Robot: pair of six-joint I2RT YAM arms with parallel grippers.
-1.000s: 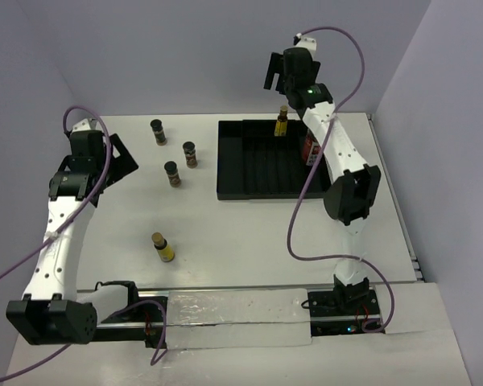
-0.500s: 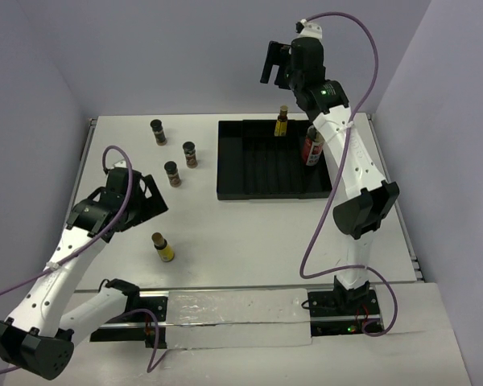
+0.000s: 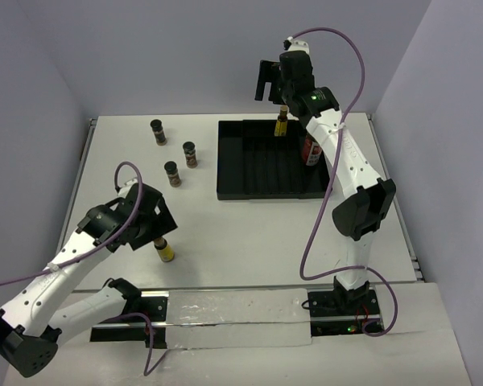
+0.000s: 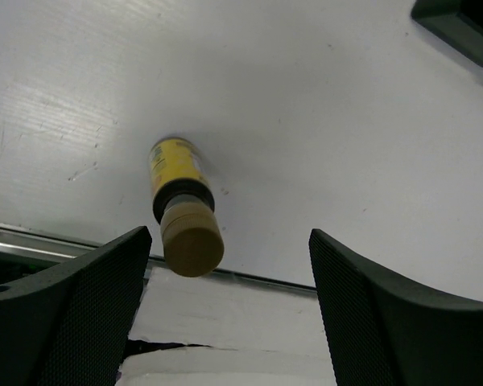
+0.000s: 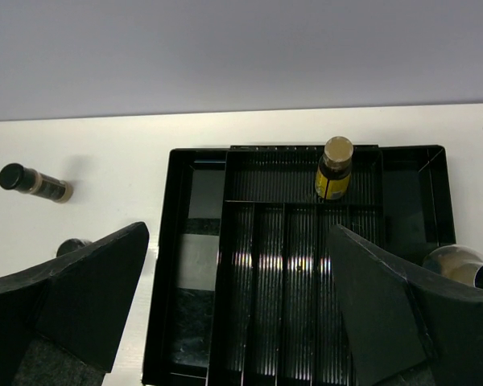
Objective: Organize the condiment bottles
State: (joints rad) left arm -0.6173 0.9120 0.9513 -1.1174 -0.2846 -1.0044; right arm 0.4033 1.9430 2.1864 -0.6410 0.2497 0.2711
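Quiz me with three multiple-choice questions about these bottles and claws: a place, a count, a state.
1. How many dark brown bottles stand on the table left of the black tray? A one; B three; C five.
2. Where is the yellow bottle nearest the left gripper? A in the tray; B on the table; C lifted in the air.
3. How is the left gripper? A shut on the bottle; B shut, empty; C open.

1 B: three black-lidded ones stand there.
2 B: it stands on the white surface.
3 C: a clear gap shows on each side of the bottle.

Glossy ribbed plastic tray [image 5: 258, 265], matt scuffed table [image 4: 330, 112], tan cap [image 4: 192, 245] on yellow bottle [image 4: 175, 170] perhaps wooden
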